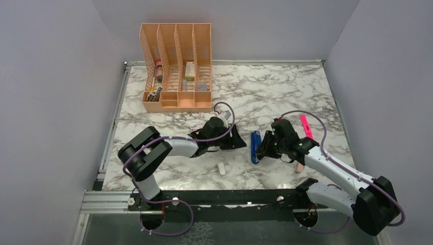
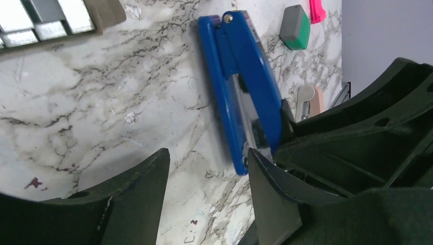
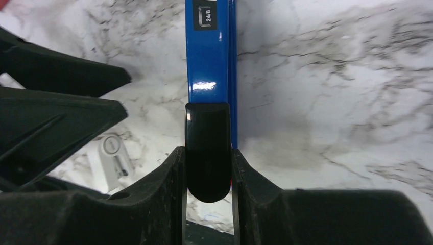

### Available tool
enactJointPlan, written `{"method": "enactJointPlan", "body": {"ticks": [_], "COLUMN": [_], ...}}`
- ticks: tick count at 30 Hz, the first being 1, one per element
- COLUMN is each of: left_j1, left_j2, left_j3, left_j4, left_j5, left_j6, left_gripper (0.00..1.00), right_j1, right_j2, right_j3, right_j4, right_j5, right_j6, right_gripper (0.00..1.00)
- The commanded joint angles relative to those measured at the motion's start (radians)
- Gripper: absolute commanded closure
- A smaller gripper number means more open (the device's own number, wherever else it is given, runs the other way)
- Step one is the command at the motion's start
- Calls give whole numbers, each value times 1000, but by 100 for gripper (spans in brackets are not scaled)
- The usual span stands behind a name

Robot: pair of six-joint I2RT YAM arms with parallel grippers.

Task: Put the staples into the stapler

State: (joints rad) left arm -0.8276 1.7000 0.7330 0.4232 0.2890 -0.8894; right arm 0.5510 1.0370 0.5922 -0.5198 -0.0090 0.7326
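The blue stapler (image 1: 255, 146) is held just above the marble table, running away from me. My right gripper (image 1: 262, 151) is shut on its near end. In the right wrist view the fingers (image 3: 168, 178) clamp the stapler's black rounded end (image 3: 207, 148), and the blue body (image 3: 210, 51) stretches ahead. My left gripper (image 1: 240, 139) is open and empty just left of the stapler. In the left wrist view its gap (image 2: 207, 173) lies over bare marble beside the stapler (image 2: 240, 87). A small pale and pinkish box, perhaps the staples (image 1: 195, 126), peeks out behind the left arm.
A peach desk organizer (image 1: 176, 104) stands at the back left. A pink highlighter (image 1: 306, 126) lies right of the stapler, with a teal block (image 2: 295, 23) near it. A small white item (image 1: 221, 168) lies near the front. Silver blocks (image 2: 46, 20) show in the left wrist view's corner.
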Motion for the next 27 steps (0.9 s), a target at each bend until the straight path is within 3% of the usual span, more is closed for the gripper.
{"method": "enactJointPlan", "body": {"ticks": [1,6,12,19,26,27], "left_j1": [-33,-44,-68,-76,-76,-76], "left_j2": [-17,14,58,73,79,77], "left_j3": [-65,-95,-97,-107,-129,-135], "left_j4": [157,218,292,296,295,293], "left_j5": [-67,-39,8,-19,-28,-30], "left_j6": [-63,-92,-88,-75,-9,3], "left_gripper": [42,42,50,72,100,100], "right_j1": [2,2,2,1,1,2], "right_j2": [-55,-72,-79,-97,-93,-90], "right_j3": [-71,-107,-139,-140,-90,-71], "right_j4": [219,297,364,363,292,259], "right_j5": [-185,-203,-233,-236,-190,-168], "right_j6": [136,211,263,263,209,201], "right_gripper": [86,86,88,89,89,90]}}
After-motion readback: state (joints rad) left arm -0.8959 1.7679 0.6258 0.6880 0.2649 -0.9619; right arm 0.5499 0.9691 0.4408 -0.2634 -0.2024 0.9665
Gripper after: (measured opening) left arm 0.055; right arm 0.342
